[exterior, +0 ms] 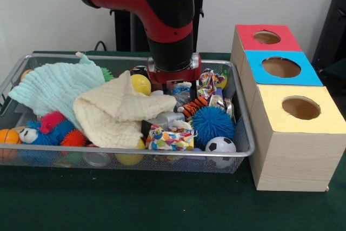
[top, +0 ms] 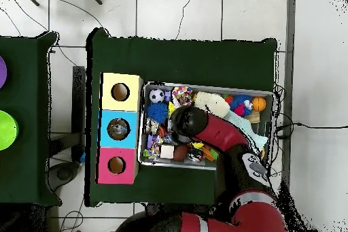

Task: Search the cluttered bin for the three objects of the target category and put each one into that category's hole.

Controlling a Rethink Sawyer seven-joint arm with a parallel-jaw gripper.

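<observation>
The silver wire-mesh bin (exterior: 246, 113) holds a heap of toys and cloths; it also shows in the overhead view (top: 272, 96). My arm's wrist (exterior: 174, 71) reaches down into the bin's far middle, just right of a yellow ball (exterior: 141, 84). The gripper under it is hidden among the toys. In the overhead view the arm's end (top: 187, 122) covers it. To the right of the bin stand three wooden boxes with round holes in their tops: red (exterior: 266, 37), blue (exterior: 281, 67) and yellow (exterior: 301, 107).
In the bin lie a cream cloth (exterior: 111, 114), a mint cloth (exterior: 57, 85), a blue spiky ball (exterior: 212, 123), a small soccer ball (exterior: 220, 145), a colourful crumpled wrapper (exterior: 170, 138), a tiger-striped toy (exterior: 193, 106) and an orange ball (exterior: 8, 136).
</observation>
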